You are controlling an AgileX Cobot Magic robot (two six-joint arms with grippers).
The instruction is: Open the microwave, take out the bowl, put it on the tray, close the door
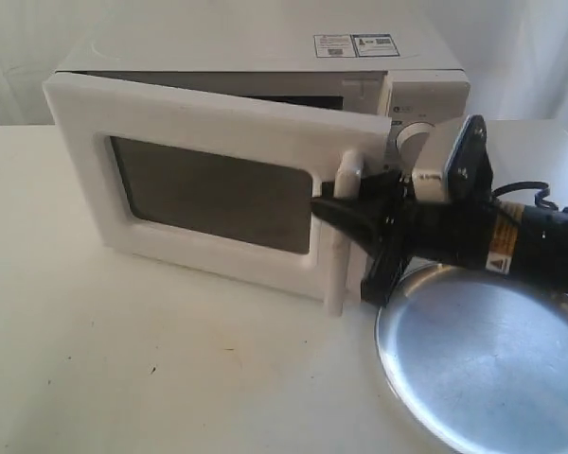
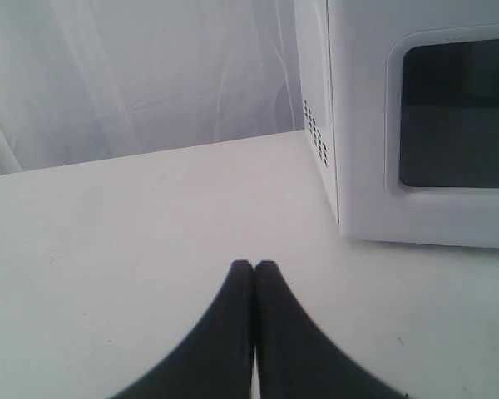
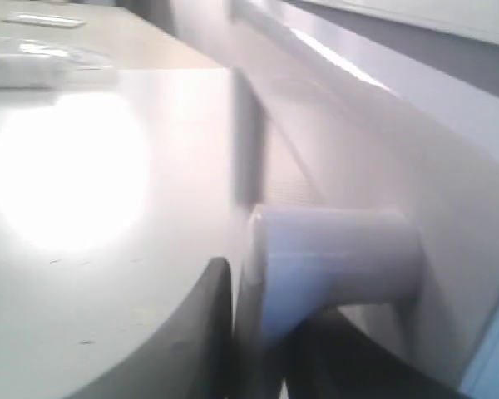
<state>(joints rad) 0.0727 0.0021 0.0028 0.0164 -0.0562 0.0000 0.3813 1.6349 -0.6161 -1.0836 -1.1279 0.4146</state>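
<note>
The white microwave (image 1: 265,47) stands at the back of the table, and its door (image 1: 208,189) is swung partly open, leaving a gap along the top. My right gripper (image 1: 355,222) is shut on the door's vertical white bar handle (image 1: 339,274). In the right wrist view the handle (image 3: 333,249) sits between the black fingers (image 3: 208,324) of the right gripper (image 3: 270,332). The silver tray (image 1: 492,359) lies on the table under the right arm. The bowl is hidden. My left gripper (image 2: 254,266) is shut and empty, high over the table beside the microwave (image 2: 316,133).
A white curtain hangs behind the table. The right arm's cable (image 1: 530,194) runs next to the microwave's dial (image 1: 412,137). Bare white tabletop (image 1: 170,359) lies in front of the door.
</note>
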